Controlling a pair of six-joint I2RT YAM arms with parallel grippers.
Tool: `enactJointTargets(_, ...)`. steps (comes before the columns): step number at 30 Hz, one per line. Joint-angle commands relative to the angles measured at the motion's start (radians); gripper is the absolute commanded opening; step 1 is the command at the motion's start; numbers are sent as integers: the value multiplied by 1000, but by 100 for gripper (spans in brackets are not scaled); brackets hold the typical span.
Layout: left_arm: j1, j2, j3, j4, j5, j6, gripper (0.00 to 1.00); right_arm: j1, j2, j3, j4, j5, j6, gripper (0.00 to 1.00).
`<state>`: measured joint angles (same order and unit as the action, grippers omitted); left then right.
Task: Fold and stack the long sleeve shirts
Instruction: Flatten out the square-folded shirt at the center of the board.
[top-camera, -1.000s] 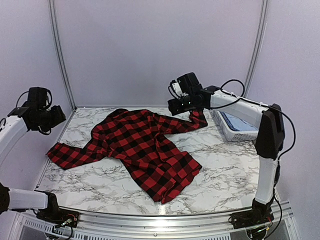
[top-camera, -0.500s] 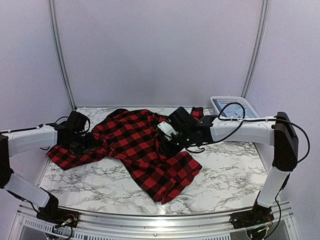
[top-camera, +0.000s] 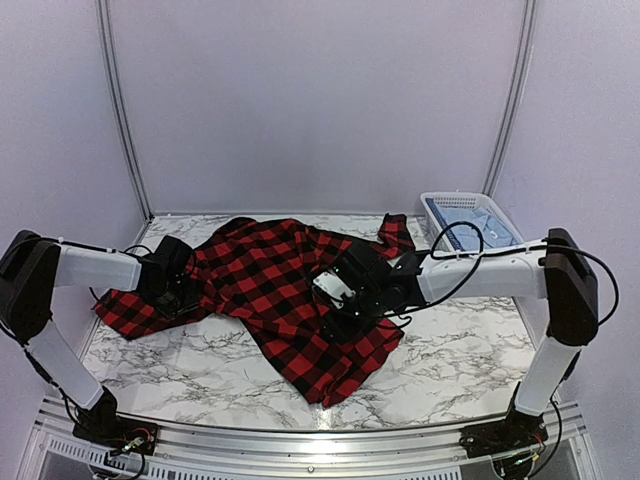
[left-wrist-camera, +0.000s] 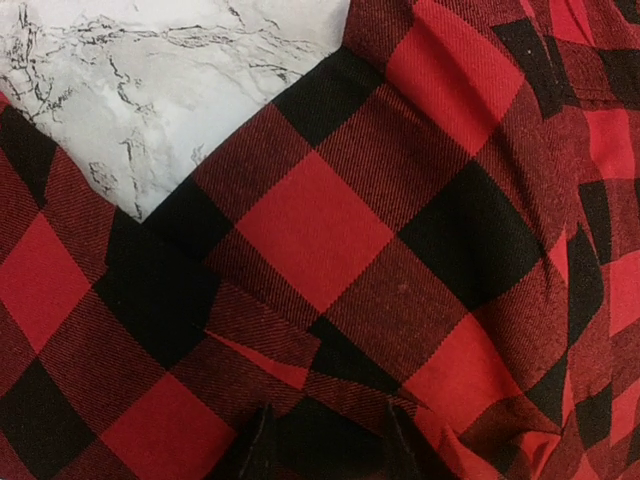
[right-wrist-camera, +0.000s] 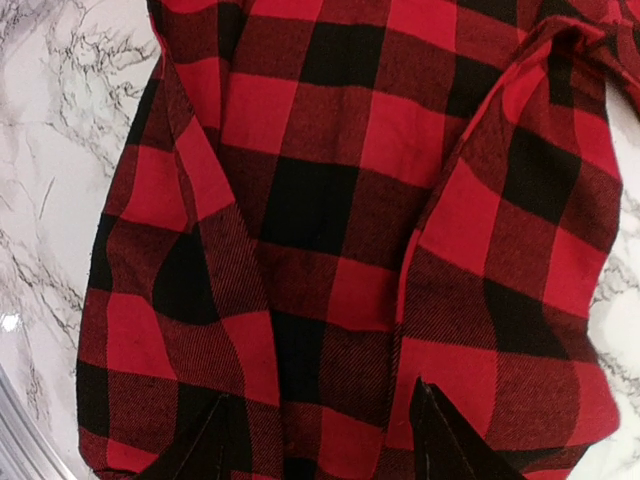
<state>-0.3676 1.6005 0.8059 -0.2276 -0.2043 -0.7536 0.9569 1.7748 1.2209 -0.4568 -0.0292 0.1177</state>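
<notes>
Check shirt (top-camera: 262, 275) lies spread and rumpled beneath both grippers; it looks soft, light and prone to bunching. Right gripper (right-wrist-camera: 320, 390) hovers over the body, jaws wide apart. Left gripper (left-wrist-camera: 328, 407) is at the sleeve root, jaws apart with cloth between them. Best pinched at seams or edges.

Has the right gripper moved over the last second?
Yes. The right gripper has come down from the far edge of the table, nearer and leftward, onto the middle of the checked shirt.

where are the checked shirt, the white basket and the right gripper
checked shirt (top-camera: 280, 290), top view, middle of its body
white basket (top-camera: 458, 196), top view, far rim
right gripper (right-wrist-camera: 320, 400), right wrist view, midway between its fingertips
</notes>
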Motion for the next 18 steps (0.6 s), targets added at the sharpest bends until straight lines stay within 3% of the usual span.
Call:
enactJointTargets(1,5,25,22,24,-75,5,31,33,-72,-49,-7,-44,71,54)
enactJointTargets(8,20,18,12,24,-95,22,15,85,-137,-162,-12,-48,173,49)
enactJointTargets(18,35,15,14,24,-99,45,5,82,-145,-261,79,-65,271,46)
